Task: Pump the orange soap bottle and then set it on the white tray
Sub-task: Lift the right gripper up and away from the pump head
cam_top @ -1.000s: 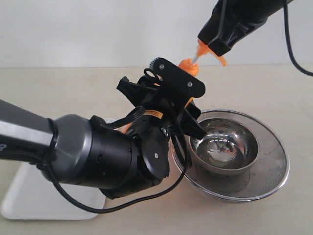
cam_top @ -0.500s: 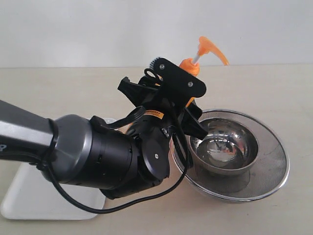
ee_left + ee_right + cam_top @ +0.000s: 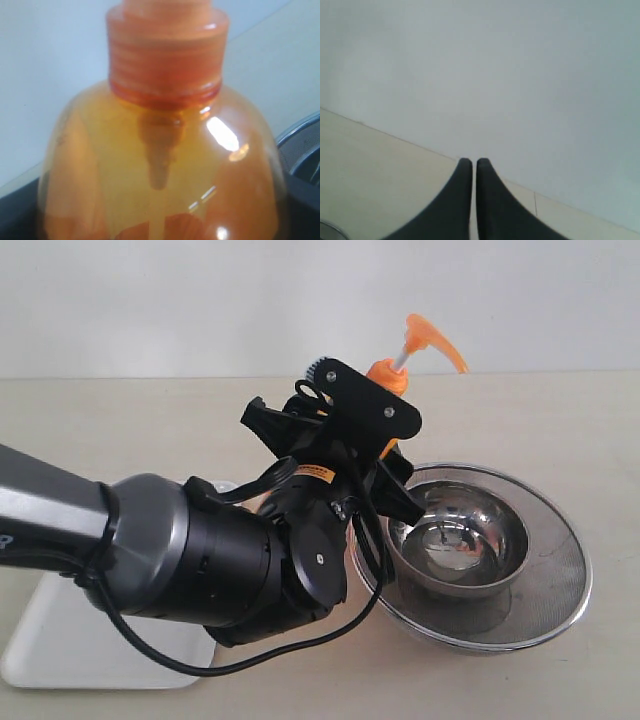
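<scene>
The left gripper point(image 3: 345, 435) is clamped round the body of the orange soap bottle point(image 3: 388, 374) at frame centre, so only its collar and pump head point(image 3: 432, 338) poke out above the jaws (the wrist camera sees mostly orange shoulder). The bottle stands near upright, leaning slightly toward upper right, with the spout pointing right, just beside the steel bowl point(image 3: 500, 530) in its strainer point(image 3: 560, 580). The white tray point(image 3: 60, 640) lies lower left. The right gripper point(image 3: 474, 162) is pinched almost closed, holding nothing.
</scene>
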